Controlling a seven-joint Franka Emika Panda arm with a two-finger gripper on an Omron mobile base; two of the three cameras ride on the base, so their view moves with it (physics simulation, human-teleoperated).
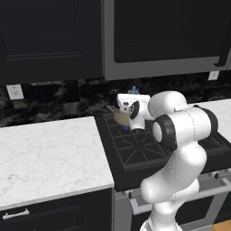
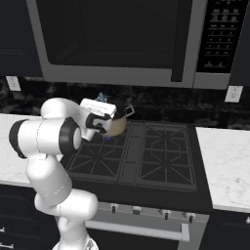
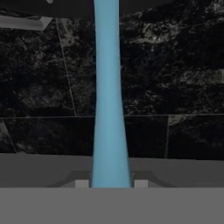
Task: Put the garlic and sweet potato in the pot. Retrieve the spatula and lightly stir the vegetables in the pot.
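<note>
— Pinched between the gripper (image 3: 108,183) jaws, the light blue spatula (image 3: 107,87) is held upright before the dark backsplash (image 3: 175,65). What risk is judged nearest?

— Slipping or twisting in that narrow grip. Farther off, the tan pot (image 2: 116,128) on the stove (image 2: 146,151) could be knocked if stirred hard.

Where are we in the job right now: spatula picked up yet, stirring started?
Spatula retrieved: the gripper is shut on its light blue handle. The hand is over the pot on the stove, so stirring looks about due. I cannot see into the pot, so the vegetables are unconfirmed.
</note>
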